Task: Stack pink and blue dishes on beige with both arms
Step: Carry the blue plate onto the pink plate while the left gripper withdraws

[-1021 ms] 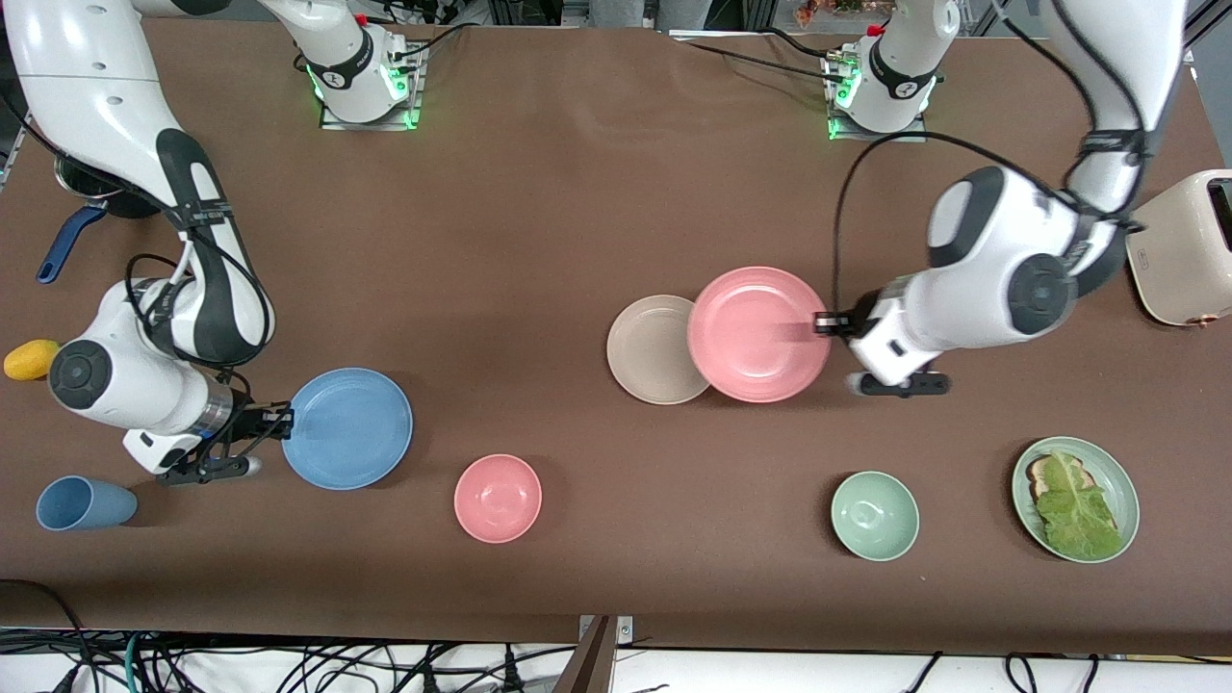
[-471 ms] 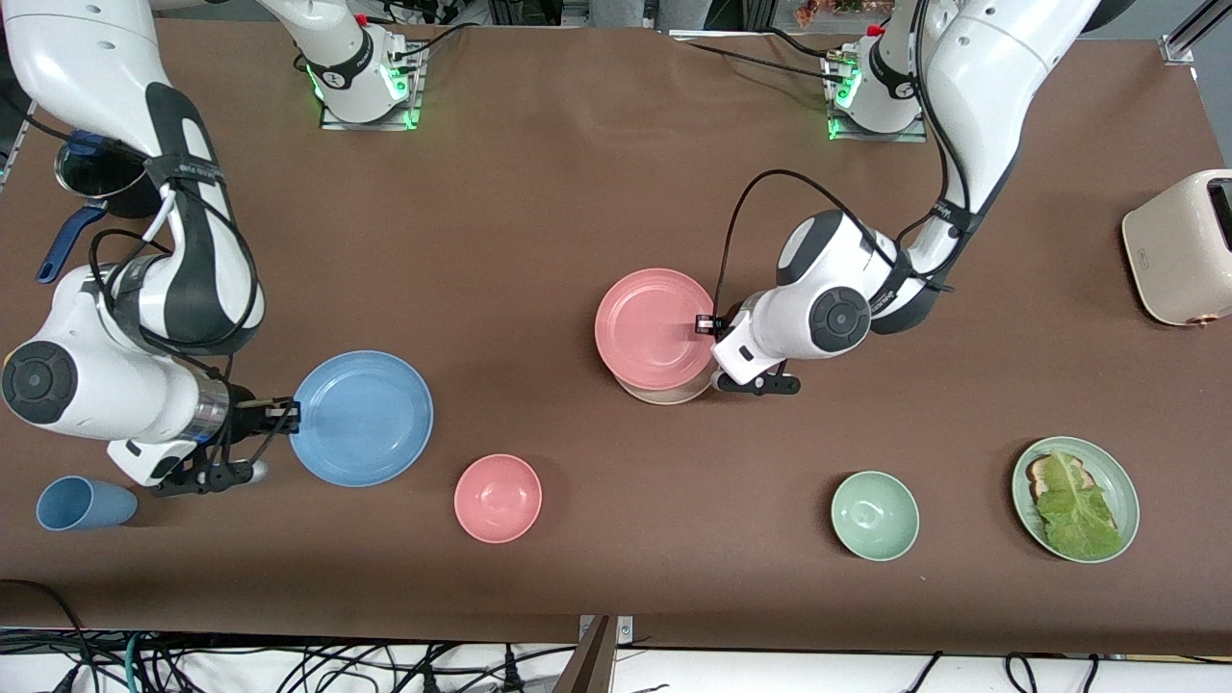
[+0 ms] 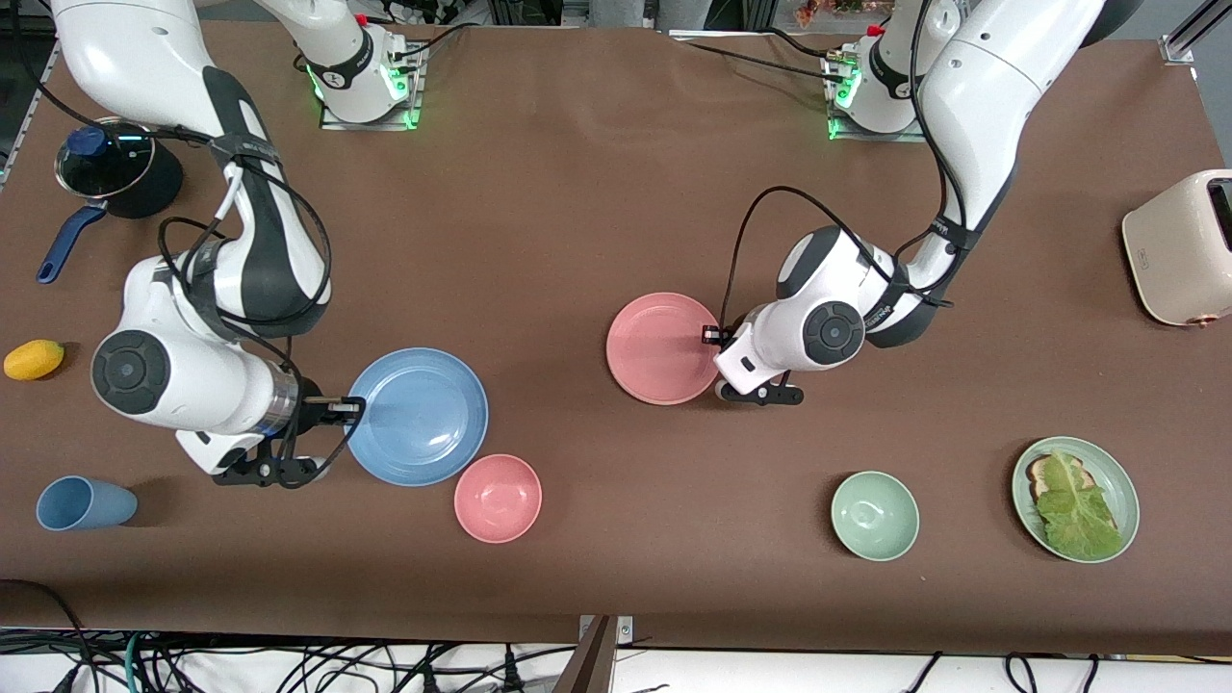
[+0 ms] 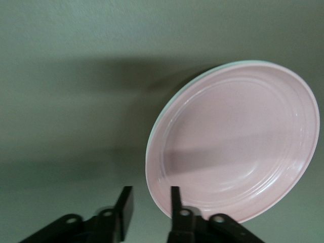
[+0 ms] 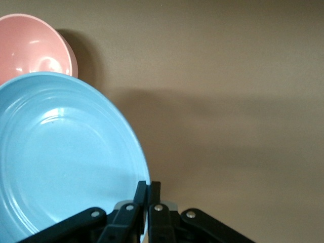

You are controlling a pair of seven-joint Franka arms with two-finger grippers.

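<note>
front view showed the left gripper point(image 3: 713, 336) at the rim of the pink plate point(image 3: 662, 347), on the edge toward the left arm's end of the table. left wrist view showed its fingers point(image 4: 174, 205) parted a little, one inside the rim and the other outside it, with a visible gap, so the plate was no longer pinched. the pink plate was flat, round and matte with a low raised rim and faint rings in its well; it lay on the beige plate point(image 4: 163, 115), of which only a thin pale edge showed along one side. this stack sat near the middle of the brown table point(image 3: 577, 192). the right gripper point(image 3: 348, 408) was closed on the rim of the blue plate point(image 3: 418, 416), its fingers point(image 5: 140, 197) pressed narrowly together over the edge in the right wrist view. the blue plate, the same shape as the pink one and slightly glossy under the light, was carried toward the middle of the table, its lower edge overlapping the small pink bowl point(image 3: 498, 498) in the front view. the blue plate stood well apart from the pink and beige stack, and extended away from the right gripper toward that stack.
</note>
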